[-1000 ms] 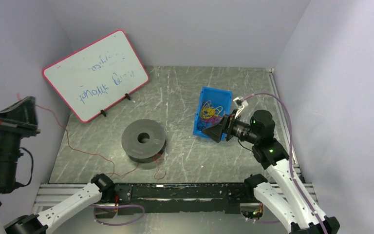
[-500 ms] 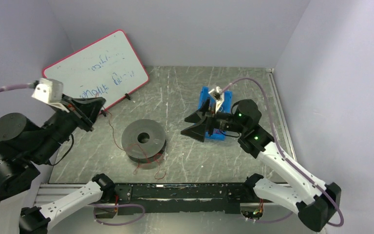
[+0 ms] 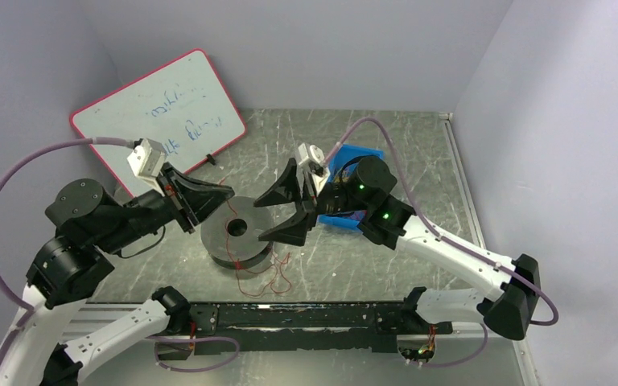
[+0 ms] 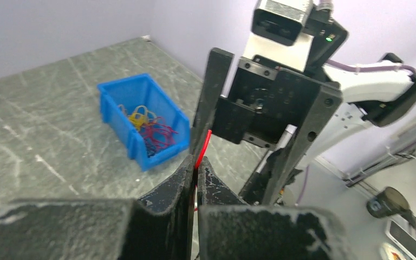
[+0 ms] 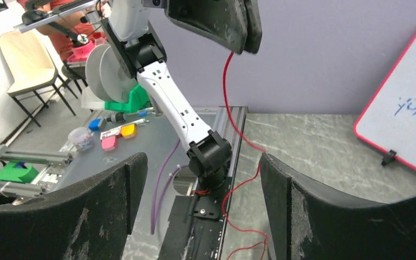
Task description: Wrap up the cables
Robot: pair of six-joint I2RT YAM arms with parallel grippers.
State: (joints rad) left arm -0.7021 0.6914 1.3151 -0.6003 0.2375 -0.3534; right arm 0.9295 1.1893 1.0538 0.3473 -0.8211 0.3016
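The left fingers (image 4: 180, 183) pinch the red wire (image 4: 202, 149) above the spool (image 3: 219, 235); the right fingers (image 5: 104, 212) are spread wide nearby. Most wire lies in loose loops on the counter (image 3: 370, 273), so wrapping looks barely begun.

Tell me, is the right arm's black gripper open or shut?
Open. The right arm's black gripper has its fingers spread wide apart in the right wrist view.
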